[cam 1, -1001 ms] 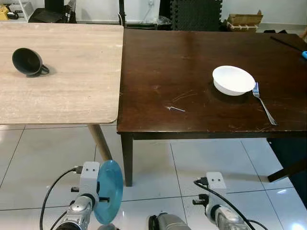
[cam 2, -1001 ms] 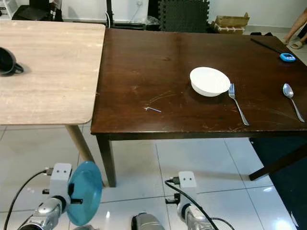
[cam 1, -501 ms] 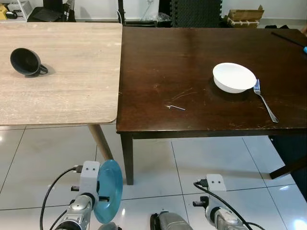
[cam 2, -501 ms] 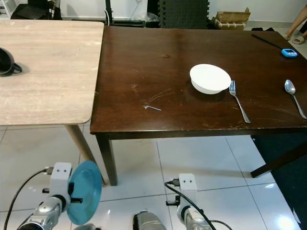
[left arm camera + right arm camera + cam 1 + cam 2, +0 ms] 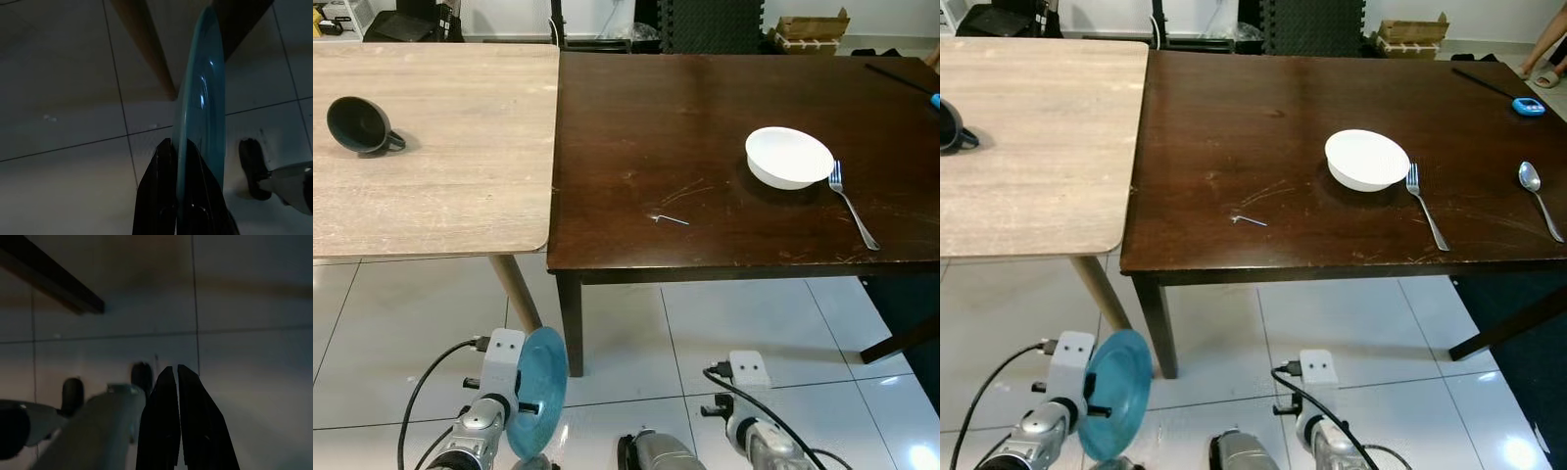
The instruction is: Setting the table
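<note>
My left gripper (image 5: 178, 147) is shut on the rim of a blue plate (image 5: 536, 404), held on edge over the floor tiles in front of the tables. The right gripper (image 5: 176, 374) hangs shut with nothing in it, well above the floor. On the dark wooden table (image 5: 705, 98) stand a white bowl (image 5: 789, 157), a fork (image 5: 852, 204) just right of it and a spoon (image 5: 1538, 199) farther right. A black mug (image 5: 354, 124) lies on its side on the light wooden table (image 5: 460, 176).
The two tables stand edge to edge, their near legs (image 5: 570, 318) over the white tiled floor. A small blue object (image 5: 1528, 107) and a dark stick lie at the dark table's far right. Boxes and black foam mats line the back wall.
The view has drifted slightly, so the tables sit a little higher and to the left. The blue plate stays in my left gripper; both arms hang much as before.
</note>
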You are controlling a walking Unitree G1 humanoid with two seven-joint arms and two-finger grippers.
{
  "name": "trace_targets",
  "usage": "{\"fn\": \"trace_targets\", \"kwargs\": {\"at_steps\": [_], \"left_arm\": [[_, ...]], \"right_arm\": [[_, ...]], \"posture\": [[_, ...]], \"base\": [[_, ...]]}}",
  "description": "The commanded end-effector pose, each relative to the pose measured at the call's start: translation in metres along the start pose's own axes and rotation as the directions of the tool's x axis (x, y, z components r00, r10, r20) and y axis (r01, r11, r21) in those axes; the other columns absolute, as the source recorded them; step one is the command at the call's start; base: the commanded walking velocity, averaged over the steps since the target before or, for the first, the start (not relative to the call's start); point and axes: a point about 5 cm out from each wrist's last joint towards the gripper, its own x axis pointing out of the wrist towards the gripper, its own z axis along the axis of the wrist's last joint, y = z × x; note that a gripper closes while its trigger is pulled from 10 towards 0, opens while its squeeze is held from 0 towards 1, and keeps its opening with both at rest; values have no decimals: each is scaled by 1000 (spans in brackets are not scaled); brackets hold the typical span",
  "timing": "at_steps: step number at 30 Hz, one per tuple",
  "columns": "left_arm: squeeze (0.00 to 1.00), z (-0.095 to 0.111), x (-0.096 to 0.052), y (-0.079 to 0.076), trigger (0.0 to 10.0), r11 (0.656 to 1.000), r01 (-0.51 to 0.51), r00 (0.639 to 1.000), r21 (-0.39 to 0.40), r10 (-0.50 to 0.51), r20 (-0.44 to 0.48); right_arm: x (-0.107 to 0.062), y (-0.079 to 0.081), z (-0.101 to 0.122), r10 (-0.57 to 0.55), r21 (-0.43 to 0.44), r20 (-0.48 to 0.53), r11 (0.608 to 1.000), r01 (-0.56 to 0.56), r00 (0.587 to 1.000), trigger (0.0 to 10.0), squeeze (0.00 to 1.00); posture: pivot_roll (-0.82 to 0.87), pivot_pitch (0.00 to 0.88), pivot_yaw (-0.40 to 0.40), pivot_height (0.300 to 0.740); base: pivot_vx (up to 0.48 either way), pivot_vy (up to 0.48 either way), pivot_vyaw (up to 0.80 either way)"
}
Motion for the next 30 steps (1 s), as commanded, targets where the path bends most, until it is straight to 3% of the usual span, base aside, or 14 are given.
{"fn": "trace_targets", "kwargs": {"at_steps": [1, 7, 14, 18, 30], "left_arm": [[0, -7, -2, 0, 10000, 1000, 2, 1000, 17, -2, -17], [0, -8, -3, 6, 10000, 999, -40, 999, -30, 39, -19], [0, -2, -2, 11, 10000, 999, -42, 999, 2, 42, 11], [0, 1, 0, 10, 10000, 998, -15, 1000, 53, 15, -2], [0, 5, 1, 8, 10000, 1000, -19, 1000, 14, 19, -4]], "right_arm": [[-1, -1, -3, -1, 12, -1, 1000, 1, 1000, 10000, 0], [-3, -4, -7, -25, 10, -16, 1000, 25, 1000, 10000, 0], [-3, 0, -10, -27, 5, -13, 1000, 27, 1000, 10000, 0], [-2, -4, -4, -74, 74, 18, 995, 72, 997, 10000, 0], [-5, -4, -13, -107, 101, -3, 989, 107, 994, 10000, 0]], "posture": [[79, 55, -20, 740], [103, 69, -33, 740], [102, 53, -15, 740], [99, 39, 26, 740], [68, 36, 50, 740]], "base": [[0, 0, 0], [0, 0, 0], [0, 0, 0], [0, 0, 0], [0, 0, 0]]}}
